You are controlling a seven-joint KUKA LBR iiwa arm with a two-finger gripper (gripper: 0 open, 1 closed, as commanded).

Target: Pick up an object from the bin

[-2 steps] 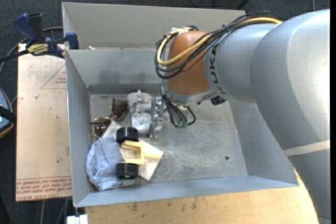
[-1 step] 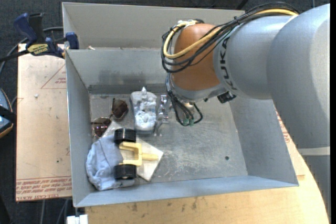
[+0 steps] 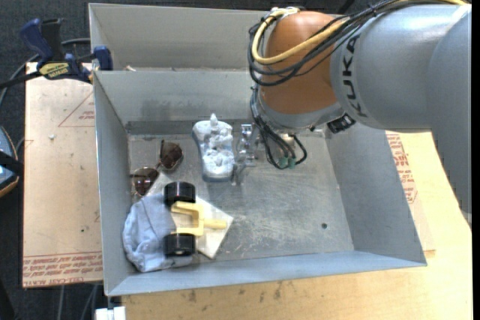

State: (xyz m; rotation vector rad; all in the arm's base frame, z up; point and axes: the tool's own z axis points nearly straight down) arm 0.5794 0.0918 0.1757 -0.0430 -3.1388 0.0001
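Observation:
My gripper [image 3: 244,152] hangs low over the bin floor near the back middle, under the orange wrist cover. Right beside it on the left, touching or nearly so, lies a clear whitish plastic thing with a knobbly top [image 3: 213,150]. Further left a pair of brown-tinted sunglasses [image 3: 160,165] rests by the bin's left wall. Toward the front left lies a toy with two black wheels joined by a yellow bar [image 3: 183,216].
A crumpled grey cloth [image 3: 146,234] lies in the front left corner, under the wheeled toy, with a pale yellow sheet [image 3: 215,230] beside it. The arm reaches in from the right over the back of the bin.

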